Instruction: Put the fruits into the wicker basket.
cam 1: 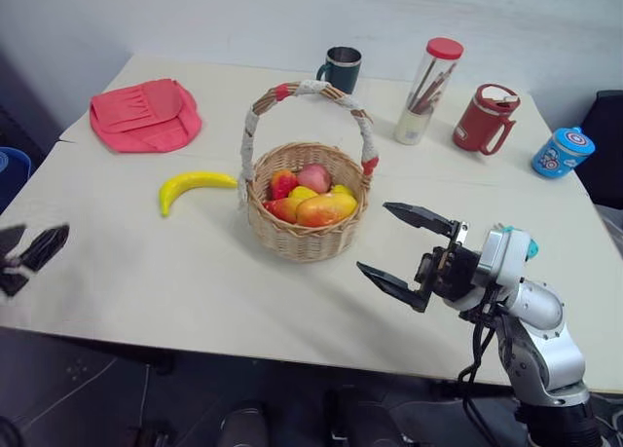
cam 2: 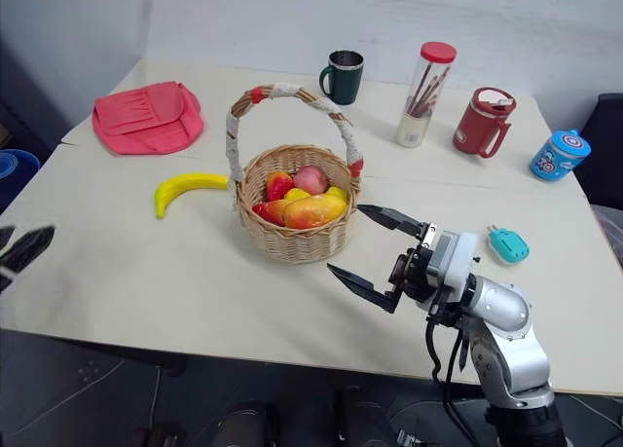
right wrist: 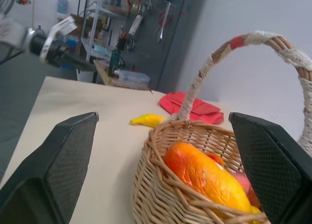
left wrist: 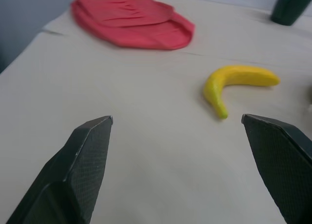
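Yellow plastic marked the one fruit not yet packed: the banana (cam 1: pixel 195 186) lay on the pale table (cam 1: pixel 156 291) just left of the wicker basket (cam 1: pixel 307 235), its far tip close to the basket's wall, though whether they touched could not be told. The mango (cam 1: pixel 326 209) already sat inside the basket among other fruits (cam 1: pixel 292 189). The left gripper (cam 1: pixel 27 256) hung at the near left edge of the table, well apart from the banana, its two black fingers (left wrist: pixel 73 175) spread wide and empty, with the banana lying ahead between them in the wrist view. The right gripper (cam 2: pixel 375 252) hovered just right of the basket, jaws likewise wide apart and holding nothing. By that layout the step in hand looked like the left arm's reach for the banana; the next move would call for bringing the open fingers across the curved body, closing on it, then lifting it clear of the rim and under or beside the cloth-wrapped handle (cam 1: pixel 255 126). A blue cup (cam 1: pixel 562 152) at the far right bore a round shield-like emblem; no lettering could be read on it, on the red lidded mug (cam 1: pixel 484 119) or elsewhere.
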Controlling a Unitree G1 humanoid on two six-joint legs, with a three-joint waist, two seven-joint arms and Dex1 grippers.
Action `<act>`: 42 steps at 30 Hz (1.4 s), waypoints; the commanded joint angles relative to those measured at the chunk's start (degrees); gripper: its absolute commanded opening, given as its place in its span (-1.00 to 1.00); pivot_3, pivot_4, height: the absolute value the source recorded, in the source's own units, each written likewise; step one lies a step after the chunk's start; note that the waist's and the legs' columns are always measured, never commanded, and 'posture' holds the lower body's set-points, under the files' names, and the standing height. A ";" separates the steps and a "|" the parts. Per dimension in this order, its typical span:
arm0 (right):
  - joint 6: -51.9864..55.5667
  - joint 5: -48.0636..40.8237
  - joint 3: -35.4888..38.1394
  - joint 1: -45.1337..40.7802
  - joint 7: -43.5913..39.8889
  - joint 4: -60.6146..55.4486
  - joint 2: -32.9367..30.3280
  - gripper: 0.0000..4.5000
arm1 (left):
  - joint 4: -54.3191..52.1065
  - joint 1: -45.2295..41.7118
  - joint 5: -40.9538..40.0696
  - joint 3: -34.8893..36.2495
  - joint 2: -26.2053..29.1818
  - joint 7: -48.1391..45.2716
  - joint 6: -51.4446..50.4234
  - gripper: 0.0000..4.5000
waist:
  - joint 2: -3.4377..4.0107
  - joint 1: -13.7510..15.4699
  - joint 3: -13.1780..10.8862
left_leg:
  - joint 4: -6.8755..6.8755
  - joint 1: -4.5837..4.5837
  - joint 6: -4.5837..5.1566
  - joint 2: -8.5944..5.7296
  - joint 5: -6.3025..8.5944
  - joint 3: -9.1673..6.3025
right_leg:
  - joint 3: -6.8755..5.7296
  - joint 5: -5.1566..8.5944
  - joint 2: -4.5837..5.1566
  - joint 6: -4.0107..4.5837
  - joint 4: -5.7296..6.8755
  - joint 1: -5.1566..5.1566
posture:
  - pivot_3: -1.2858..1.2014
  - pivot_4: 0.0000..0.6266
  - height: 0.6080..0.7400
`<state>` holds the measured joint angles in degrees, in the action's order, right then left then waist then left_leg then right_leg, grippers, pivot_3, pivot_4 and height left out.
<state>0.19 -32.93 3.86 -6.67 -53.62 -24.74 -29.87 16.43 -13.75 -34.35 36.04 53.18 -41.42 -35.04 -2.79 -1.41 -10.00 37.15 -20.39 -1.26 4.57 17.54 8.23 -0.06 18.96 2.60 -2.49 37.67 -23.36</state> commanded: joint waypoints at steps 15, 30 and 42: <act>16.17 -12.77 8.40 -2.73 8.41 -14.08 -8.72 1.00 | 56.11 -46.60 29.15 -30.20 -6.42 -3.57 16.85 0.48 | 0.06 -0.18 -0.05 | 0.45 -1.21 -0.67 0.19 0.07 0.55 | 0.28 0.04 -0.92 -0.26 0.30 -1.75 | 0.03 -0.52 1.00; 14.38 -9.30 5.45 -2.67 6.63 -7.46 -6.33 1.00 | 7.51 -11.61 5.77 -10.12 7.99 -36.23 5.54 -0.42 | 0.06 -1.01 -0.09 | 0.92 -0.91 -0.48 0.58 0.21 0.48 | 0.57 -0.07 -0.89 -0.11 0.60 -1.26 | 0.03 -0.52 1.00; 16.57 -9.04 3.22 -7.91 3.05 -2.71 -5.63 1.00 | -43.90 -16.71 -16.75 -10.85 -20.67 19.42 -33.37 -0.42 | 0.22 0.42 -0.15 | 0.99 -0.58 0.17 0.03 0.08 -0.19 | 0.43 -0.51 -0.53 -0.61 0.27 -0.41 | 0.03 -0.52 1.00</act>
<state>16.66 -41.22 6.00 -14.37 -50.11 -26.65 -35.01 -25.12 -27.49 -49.99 24.82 34.02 -31.28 -64.41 -2.57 -0.99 -10.15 38.14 -21.00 -1.10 4.61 17.61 7.99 0.38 18.39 1.98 -3.14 37.84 -23.73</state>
